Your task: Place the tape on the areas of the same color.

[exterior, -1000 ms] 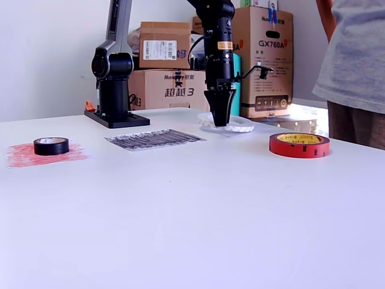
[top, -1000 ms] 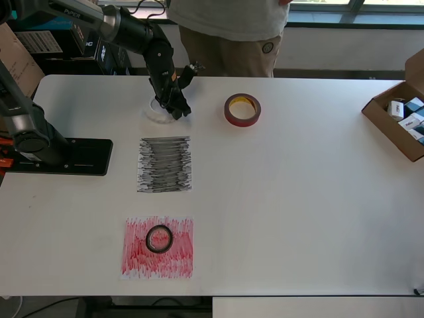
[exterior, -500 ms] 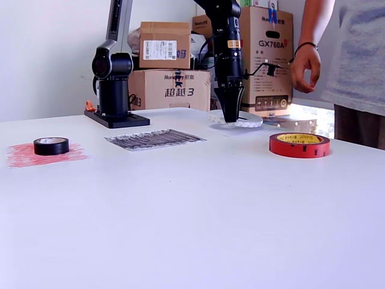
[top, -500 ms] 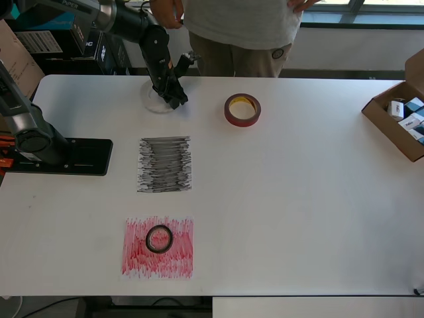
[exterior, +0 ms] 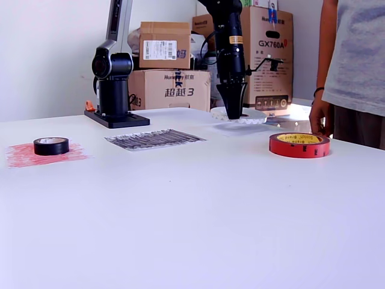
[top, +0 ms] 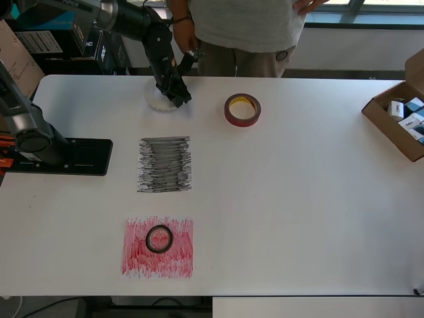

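Since 1 s ago: gripper (top: 179, 99) + white roll (top: 161, 101) shifted toward table's far edge (12 o'clock in overhead); in ext view both went from about centre to further right, and roll now sits slightly off the table, tilted a bit. Person behind table moved too; hand (exterior: 319, 115) now hangs by the table edge near the red roll.

Claw now: fingers nearly together, pinched on the white roll's (exterior: 239, 115) rim, tips pointing down. So it's grasping the white roll, narrow opening. Can't tell from either view exactly how much of the rim is between the fingers, arm hides it in overhead.

Layout (overhead, clock face from table centre):
- white roll + gripper: ~11 o'clock, near far edge
- red roll (top: 242, 109), yellow core: ~12, lying flat on bare table, well apart from claw; ext view (exterior: 299, 145) same, untouched
- black patch (top: 165, 164): ~10, nothing on it
- red patch (top: 158, 247): ~8, near front edge
- black roll (top: 159, 238): sitting on the red patch, approx centred; ext view (exterior: 51, 146) confirms flat on it
- white patch: can't make it out against the table in either view
- arm base (top: 63, 156): ~9
- cardboard box (top: 403, 119) w/ small items: ~3, at table's edge
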